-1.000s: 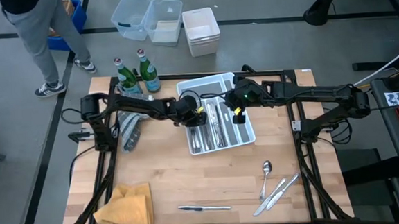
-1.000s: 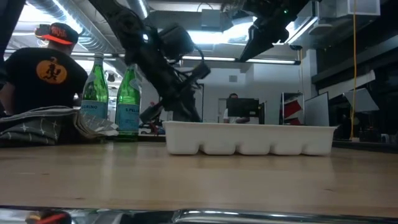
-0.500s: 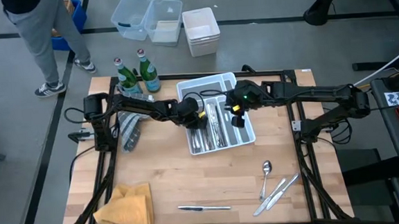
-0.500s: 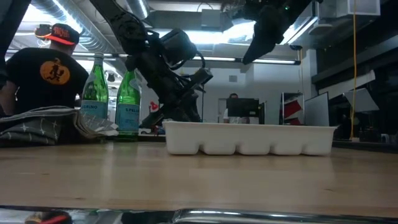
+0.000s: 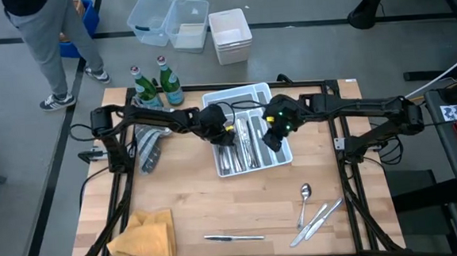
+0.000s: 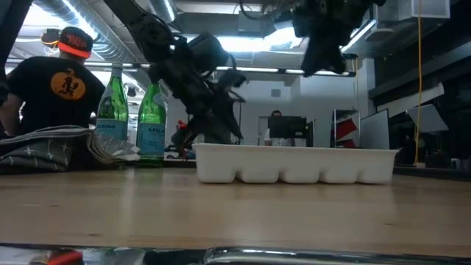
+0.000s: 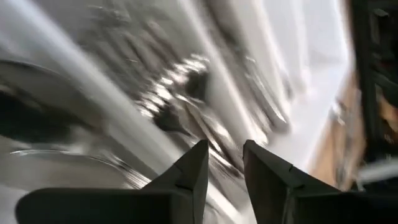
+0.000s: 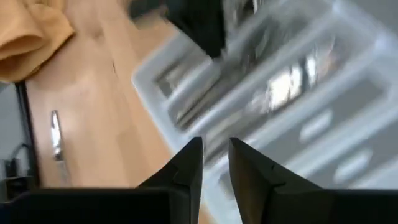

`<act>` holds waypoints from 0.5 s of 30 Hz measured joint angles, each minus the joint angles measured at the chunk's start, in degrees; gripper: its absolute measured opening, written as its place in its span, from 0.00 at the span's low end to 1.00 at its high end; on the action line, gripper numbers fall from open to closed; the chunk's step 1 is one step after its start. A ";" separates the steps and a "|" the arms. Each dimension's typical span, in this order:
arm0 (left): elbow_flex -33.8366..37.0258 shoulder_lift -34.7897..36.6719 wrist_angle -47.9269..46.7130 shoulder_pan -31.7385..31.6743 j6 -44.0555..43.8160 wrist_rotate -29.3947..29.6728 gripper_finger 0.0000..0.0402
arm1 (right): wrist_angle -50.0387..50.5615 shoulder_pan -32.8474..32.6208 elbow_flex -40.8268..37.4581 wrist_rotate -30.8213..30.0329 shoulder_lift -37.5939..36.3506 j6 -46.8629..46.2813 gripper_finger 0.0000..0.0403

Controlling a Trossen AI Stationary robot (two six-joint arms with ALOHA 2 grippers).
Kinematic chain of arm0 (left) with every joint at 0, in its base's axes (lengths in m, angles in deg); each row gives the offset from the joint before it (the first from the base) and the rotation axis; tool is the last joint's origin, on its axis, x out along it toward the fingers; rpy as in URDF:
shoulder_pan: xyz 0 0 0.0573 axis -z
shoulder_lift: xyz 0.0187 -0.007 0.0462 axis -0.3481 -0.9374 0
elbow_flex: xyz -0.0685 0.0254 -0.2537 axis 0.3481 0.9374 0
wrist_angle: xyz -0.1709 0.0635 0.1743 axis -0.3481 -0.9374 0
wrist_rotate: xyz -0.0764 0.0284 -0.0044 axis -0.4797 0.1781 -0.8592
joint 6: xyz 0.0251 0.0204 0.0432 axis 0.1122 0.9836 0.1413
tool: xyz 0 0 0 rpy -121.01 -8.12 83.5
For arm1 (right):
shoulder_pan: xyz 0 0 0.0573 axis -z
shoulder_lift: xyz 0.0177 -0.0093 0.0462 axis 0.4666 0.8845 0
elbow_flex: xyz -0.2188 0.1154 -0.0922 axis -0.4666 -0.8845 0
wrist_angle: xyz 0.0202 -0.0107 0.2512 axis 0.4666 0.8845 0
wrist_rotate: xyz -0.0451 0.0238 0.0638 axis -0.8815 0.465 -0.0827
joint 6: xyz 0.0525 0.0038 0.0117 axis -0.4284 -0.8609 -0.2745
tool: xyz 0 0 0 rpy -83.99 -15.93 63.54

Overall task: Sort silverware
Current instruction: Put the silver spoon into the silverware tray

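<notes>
Hovering over the white tray [image 5: 280,157]: left gripper [image 7: 222,163] at its left compartments, fingers slightly apart, empty; right gripper [image 8: 215,160] at its right side, fingers slightly apart, empty. Lying in tray: most silverware [image 5: 244,147]; near table edge below tray: spoon [image 5: 304,195], knife [image 5: 234,237]. Lifting straight up advisable, avoiding snagging sorted pieces

On the wooden table there is one white plastic tray with compartments [image 5: 282,157]. It holds a pile of shiny silver metal cutlery [image 5: 245,145], too bunched up to count. Four more shiny pieces lie loose: one spoon [image 5: 303,196], two knives side by side [image 5: 318,222] and one knife alone [image 5: 234,238]. There are two green glass bottles [image 5: 153,86], one yellow cloth [image 5: 145,239] and one folded grey cloth [image 5: 149,147].
</notes>
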 joint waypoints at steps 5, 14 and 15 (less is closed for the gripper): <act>0.00 3.58 -0.43 1.07 5.79 -4.51 0.20 | 8.91 -3.35 0.00 0.32 0.00 -14.86 0.20; 0.00 6.46 -0.11 3.82 13.04 -5.19 0.21 | 19.17 -16.04 0.00 -6.41 0.00 -44.19 0.20; 0.00 6.48 -0.07 4.03 13.30 -5.19 0.21 | 19.55 -17.57 0.00 -7.24 0.00 -46.79 0.20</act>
